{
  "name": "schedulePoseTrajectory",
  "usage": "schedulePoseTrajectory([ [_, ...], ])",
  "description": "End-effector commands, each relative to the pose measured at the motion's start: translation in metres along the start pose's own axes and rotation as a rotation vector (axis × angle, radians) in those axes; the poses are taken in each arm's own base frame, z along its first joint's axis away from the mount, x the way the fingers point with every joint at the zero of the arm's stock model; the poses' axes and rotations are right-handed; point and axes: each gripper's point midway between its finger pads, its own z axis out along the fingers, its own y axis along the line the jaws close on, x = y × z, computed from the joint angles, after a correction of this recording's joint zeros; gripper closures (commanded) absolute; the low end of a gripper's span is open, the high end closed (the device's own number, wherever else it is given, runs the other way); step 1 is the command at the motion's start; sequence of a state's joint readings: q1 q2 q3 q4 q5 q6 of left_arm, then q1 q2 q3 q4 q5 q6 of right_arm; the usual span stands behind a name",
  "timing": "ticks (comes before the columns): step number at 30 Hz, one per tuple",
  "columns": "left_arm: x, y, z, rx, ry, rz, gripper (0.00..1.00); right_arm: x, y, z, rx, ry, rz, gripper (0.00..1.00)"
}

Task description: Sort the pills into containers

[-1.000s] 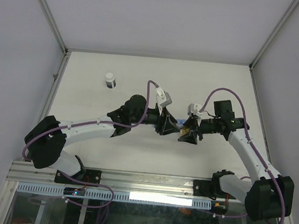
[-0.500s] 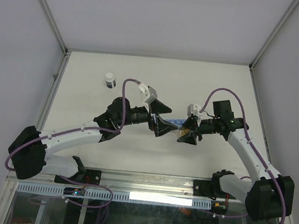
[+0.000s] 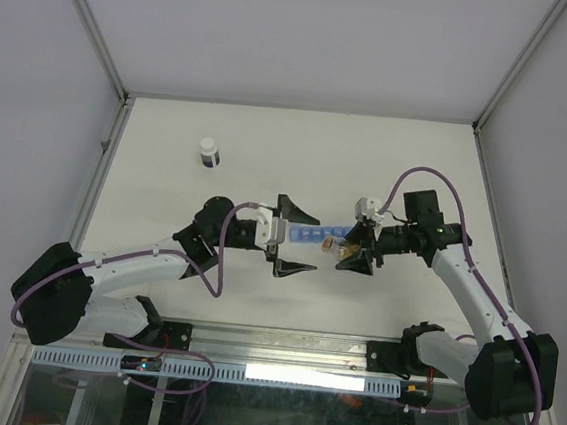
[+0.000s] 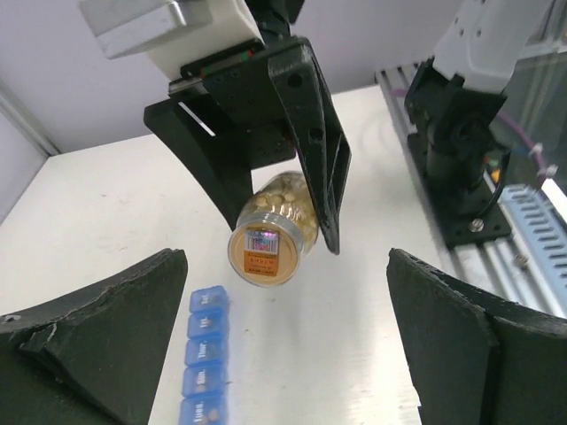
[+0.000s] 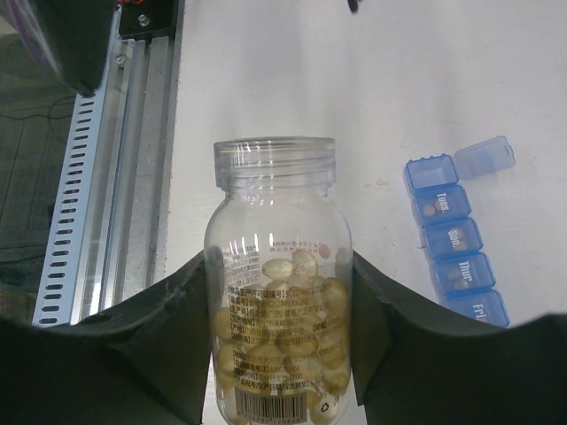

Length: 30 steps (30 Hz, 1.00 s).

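My right gripper (image 5: 279, 266) is shut on a clear bottle (image 5: 276, 292) lying level above the table, its threaded neck pointing away from the wrist. The pills (image 5: 297, 323) form a pale amber cluster inside it. The containers (image 5: 454, 252), a blue organiser strip, lie on the table left of the bottle, one end lid flipped open. A few pills show in the compartments. In the left wrist view the bottle (image 4: 266, 248) shows a round orange-labelled end, with the containers (image 4: 202, 354) below it. My left gripper (image 3: 294, 239) is open, left of the bottle (image 3: 338, 246), touching nothing.
A small white-capped vial (image 3: 208, 152) stands at the back left. An aluminium rail (image 3: 280, 348) with both arm bases runs along the near edge. Enclosure walls ring the table.
My left gripper has opened wide and pulled back to the left, away from the bottle. The right arm and bottle have stayed where they were.
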<state>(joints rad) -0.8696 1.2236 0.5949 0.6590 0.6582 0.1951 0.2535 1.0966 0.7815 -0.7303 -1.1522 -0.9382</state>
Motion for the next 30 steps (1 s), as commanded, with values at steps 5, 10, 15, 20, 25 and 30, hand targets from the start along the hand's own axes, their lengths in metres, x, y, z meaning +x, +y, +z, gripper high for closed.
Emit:
schedulePoseTrajectory([
  [5, 0.008, 0.013, 0.023, 0.1, 0.029, 0.178, 0.04, -0.023, -0.003, -0.002, -0.01, -0.049, -0.081, 1.0],
  [10, 0.014, 0.019, 0.029, 0.087, 0.038, 0.147, 0.07, -0.024, -0.003, -0.002, -0.01, -0.05, -0.082, 1.0],
  [15, 0.013, 0.02, 0.034, 0.093, 0.036, 0.118, 0.17, -0.024, -0.003, -0.002, -0.01, -0.049, -0.081, 1.0],
  [20, 0.014, 0.02, 0.038, 0.105, 0.036, 0.073, 0.27, -0.024, -0.003, -0.002, -0.01, -0.05, -0.08, 1.0],
  [25, 0.02, 0.02, 0.04, 0.11, 0.047, 0.053, 0.39, -0.024, -0.003, -0.002, -0.01, -0.049, -0.081, 1.0],
  [30, 0.021, 0.019, 0.04, 0.111, 0.052, 0.045, 0.47, -0.023, -0.003, -0.002, -0.01, -0.05, -0.079, 1.0],
])
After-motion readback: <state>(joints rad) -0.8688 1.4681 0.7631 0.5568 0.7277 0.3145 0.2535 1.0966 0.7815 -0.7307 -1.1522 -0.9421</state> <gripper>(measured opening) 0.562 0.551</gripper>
